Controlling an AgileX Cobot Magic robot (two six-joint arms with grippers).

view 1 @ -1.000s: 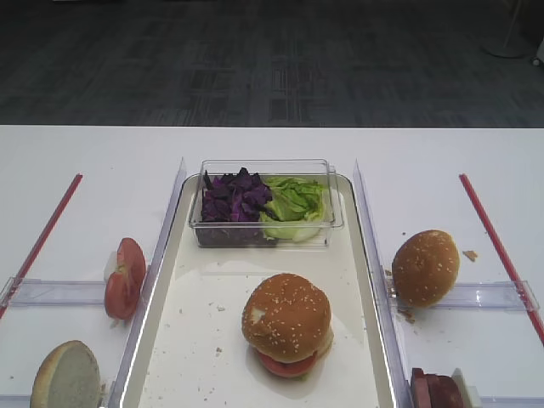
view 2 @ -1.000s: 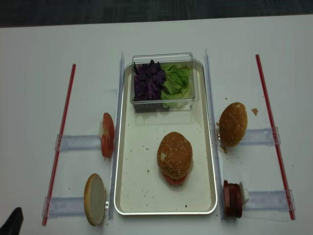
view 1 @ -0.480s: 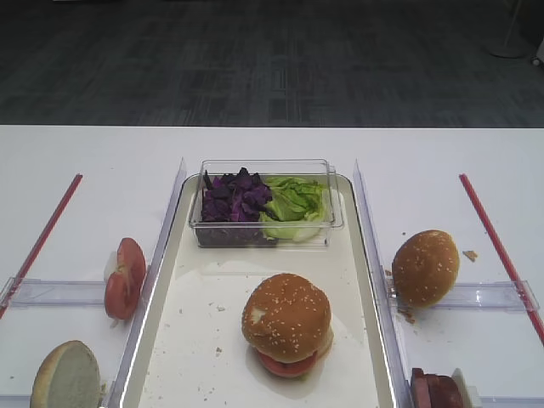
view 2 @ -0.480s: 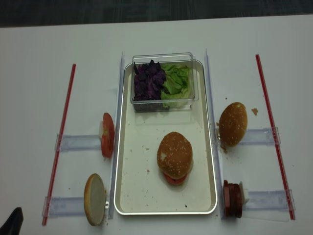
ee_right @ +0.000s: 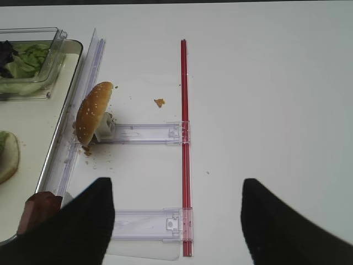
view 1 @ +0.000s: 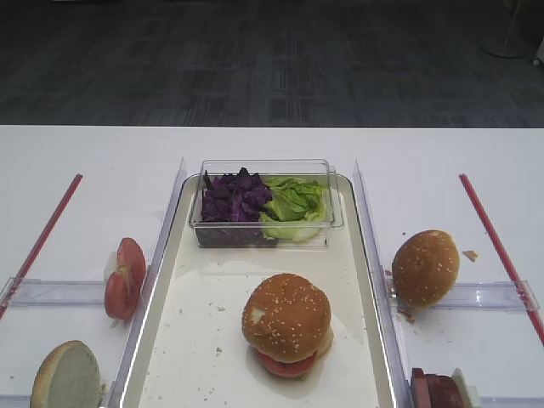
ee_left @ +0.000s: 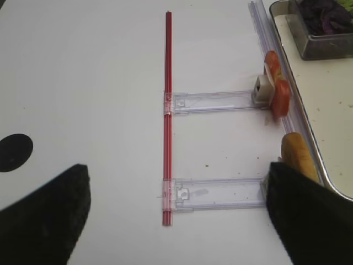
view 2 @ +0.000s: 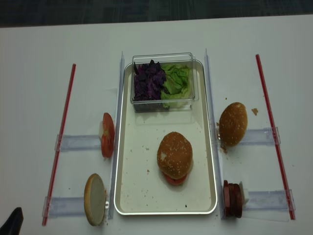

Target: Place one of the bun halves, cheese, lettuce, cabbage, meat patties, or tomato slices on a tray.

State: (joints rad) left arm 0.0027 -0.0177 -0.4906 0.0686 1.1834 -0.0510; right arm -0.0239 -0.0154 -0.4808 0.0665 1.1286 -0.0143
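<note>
The sesame bun half with a pale patch [view 1: 286, 316] [view 2: 174, 154] rests on a red slice on the cream tray [view 1: 200, 340] [view 2: 142, 188]. Lettuce [view 1: 293, 204] and cabbage [view 1: 234, 197] fill a clear box at the tray's far end. Tomato slices [view 1: 125, 278] [ee_left: 278, 91] stand left of the tray. Meat patties [view 2: 233, 198] [ee_right: 36, 212] stand to its right. My right gripper [ee_right: 176, 185] is open over bare table beside the patties. Left of the tray, my left gripper [ee_left: 176, 171] is also open, holding nothing.
A plain sesame bun [view 1: 425, 266] [ee_right: 92, 113] leans on a clear holder right of the tray. A bun half with a pale cut face [view 1: 66, 376] [ee_left: 298, 157] stands front left. Red strips [view 2: 61, 137] [view 2: 273, 132] and clear rails lie on both sides.
</note>
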